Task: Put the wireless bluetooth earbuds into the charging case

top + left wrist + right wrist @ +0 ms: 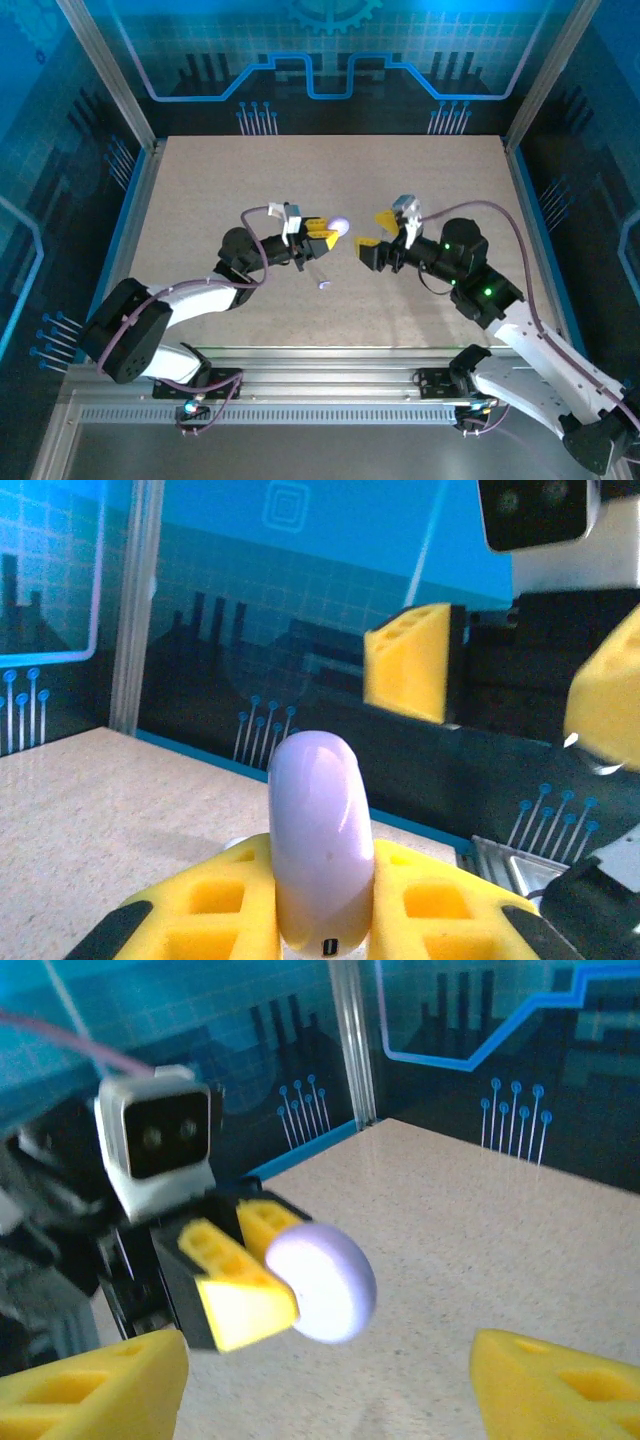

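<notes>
The charging case [341,226] is a closed pale-lavender pebble held above the table's middle, with my left gripper [327,234] shut on it. In the left wrist view the case [320,830] stands on edge between the yellow fingers [215,895]. My right gripper [372,231] faces it from the right, open and holding nothing, a short gap away. In the right wrist view the case [325,1280] sticks out of the left gripper's fingers [240,1285], beyond my own spread fingertips [90,1390]. One tiny pale earbud [323,284] lies on the table below the left gripper.
The speckled beige table [250,190] is walled by blue panels and metal posts [110,70] on three sides. A metal rail [330,385] runs along the near edge by the arm bases.
</notes>
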You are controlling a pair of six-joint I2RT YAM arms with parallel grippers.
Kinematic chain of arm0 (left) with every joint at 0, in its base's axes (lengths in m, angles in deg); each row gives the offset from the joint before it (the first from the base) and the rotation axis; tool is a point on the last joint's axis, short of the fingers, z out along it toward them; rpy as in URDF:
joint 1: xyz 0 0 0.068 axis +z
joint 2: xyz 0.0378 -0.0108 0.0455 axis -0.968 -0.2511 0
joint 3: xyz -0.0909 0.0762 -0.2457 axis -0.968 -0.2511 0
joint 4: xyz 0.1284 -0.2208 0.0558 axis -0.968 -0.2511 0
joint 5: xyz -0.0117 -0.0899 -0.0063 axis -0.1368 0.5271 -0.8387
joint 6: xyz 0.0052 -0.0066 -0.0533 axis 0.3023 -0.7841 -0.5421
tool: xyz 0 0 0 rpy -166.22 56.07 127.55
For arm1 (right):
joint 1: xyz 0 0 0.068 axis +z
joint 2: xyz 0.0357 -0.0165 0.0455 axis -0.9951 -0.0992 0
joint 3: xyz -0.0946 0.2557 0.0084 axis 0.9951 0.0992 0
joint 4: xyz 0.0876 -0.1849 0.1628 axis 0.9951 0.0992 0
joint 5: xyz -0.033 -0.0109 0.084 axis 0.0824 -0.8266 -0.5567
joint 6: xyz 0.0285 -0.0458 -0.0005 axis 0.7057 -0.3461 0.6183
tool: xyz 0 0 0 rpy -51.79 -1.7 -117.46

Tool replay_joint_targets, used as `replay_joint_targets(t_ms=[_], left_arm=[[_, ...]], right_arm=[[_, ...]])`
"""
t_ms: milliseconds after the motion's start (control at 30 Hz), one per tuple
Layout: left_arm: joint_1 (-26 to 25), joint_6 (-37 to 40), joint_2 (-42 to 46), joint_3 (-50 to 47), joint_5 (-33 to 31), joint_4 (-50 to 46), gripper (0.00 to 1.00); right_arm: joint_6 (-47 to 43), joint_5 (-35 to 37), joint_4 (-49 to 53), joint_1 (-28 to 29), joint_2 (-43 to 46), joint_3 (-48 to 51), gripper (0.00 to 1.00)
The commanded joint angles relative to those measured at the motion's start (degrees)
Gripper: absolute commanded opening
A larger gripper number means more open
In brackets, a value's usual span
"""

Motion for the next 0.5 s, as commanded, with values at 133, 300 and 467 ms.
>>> replay_joint_targets(t_ms=[133,300,467], left_arm=[[-0.1,-1.7,4.1,1.7,8.2,1.5,0.15],[-0.1,-2.0,5.0,1.9,10.8,2.7,0.16],[-0.2,-3.1,5.1,1.9,11.5,3.5,0.16]], right_arm=[[-23.5,-18.2,7.2,-6.3,-1.7,-3.8,0.68],[-25.2,-27.4,11.0,-8.8,-5.3,-8.3,0.67],[-24.2,-31.1,9.1,-8.8,-8.1,-9.4,0.67]])
